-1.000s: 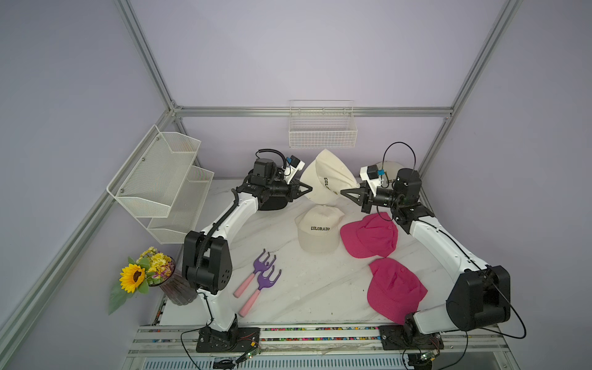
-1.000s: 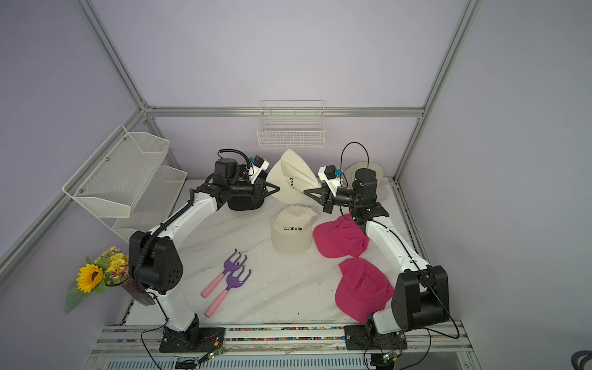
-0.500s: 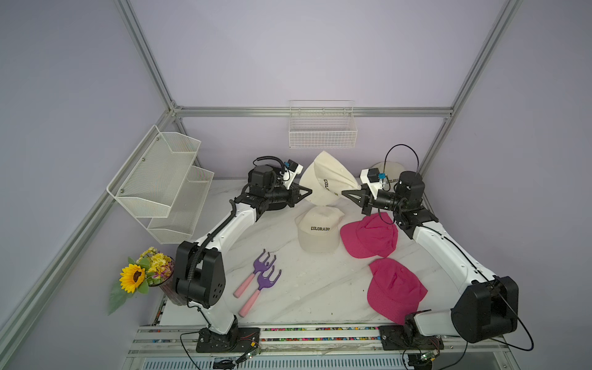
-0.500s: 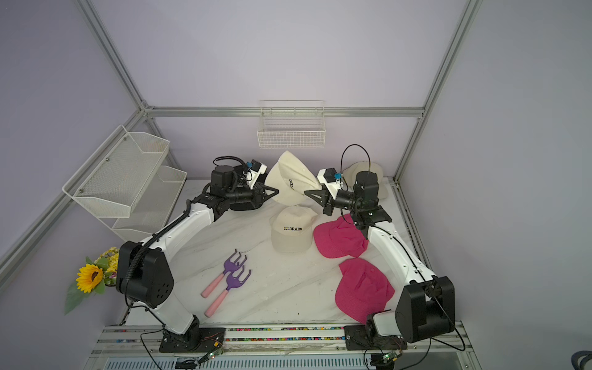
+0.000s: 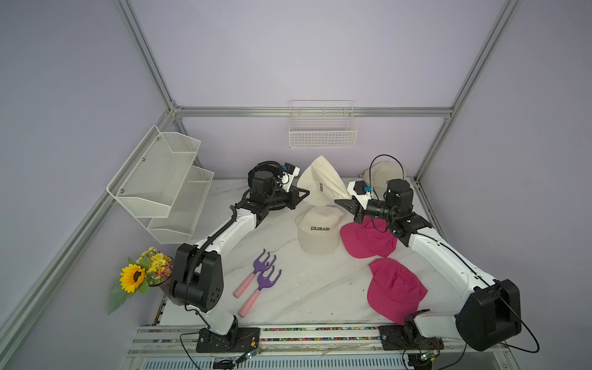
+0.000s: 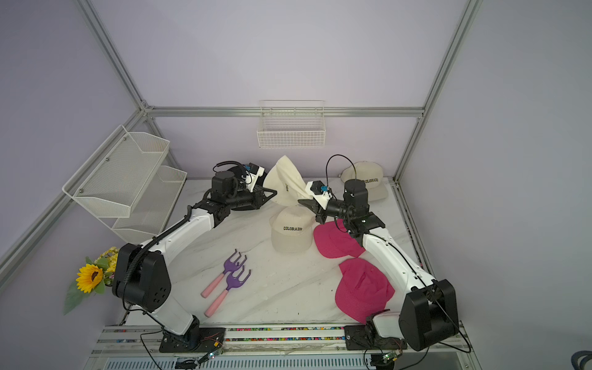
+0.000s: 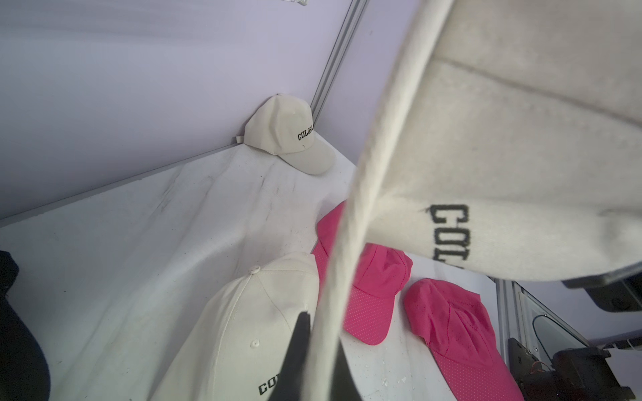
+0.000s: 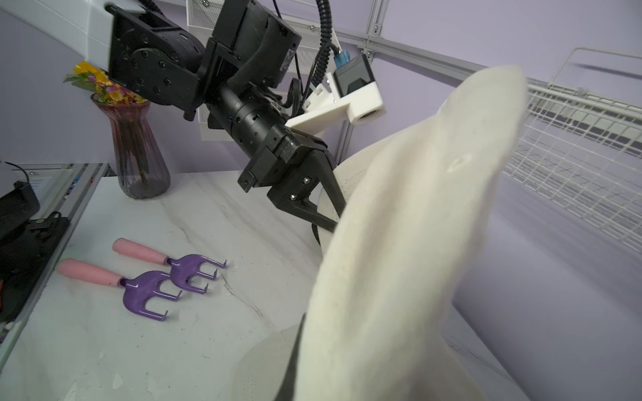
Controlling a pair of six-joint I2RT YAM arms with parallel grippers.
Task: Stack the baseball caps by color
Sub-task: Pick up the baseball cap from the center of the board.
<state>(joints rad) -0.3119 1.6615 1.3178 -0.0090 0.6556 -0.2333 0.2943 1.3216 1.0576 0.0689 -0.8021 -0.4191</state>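
In both top views my left gripper (image 5: pixel 303 194) and right gripper (image 5: pixel 339 202) are each shut on opposite edges of one cream cap (image 5: pixel 320 182), which hangs tilted above the table. Directly below it lies a second cream "COLORADO" cap (image 5: pixel 318 230). A third cream cap (image 6: pixel 365 181) sits in the back right corner. Two pink caps (image 5: pixel 366 238) (image 5: pixel 394 288) lie beside my right arm. In the left wrist view the held cap's (image 7: pixel 503 173) brim edge runs between the black fingers (image 7: pixel 300 342). A black cap (image 7: pixel 19 347) shows at that view's edge.
Two purple hand rakes with pink handles (image 5: pixel 256 278) lie on the front left of the table. A vase of flowers (image 5: pixel 144 275) stands at the front left corner. A white wire shelf (image 5: pixel 160 182) hangs on the left wall and a wire basket (image 5: pixel 322 128) on the back wall.
Both arms have shifted their wrists and elbows while keeping hold. The cream cap between them has stayed nearly in place above the table.
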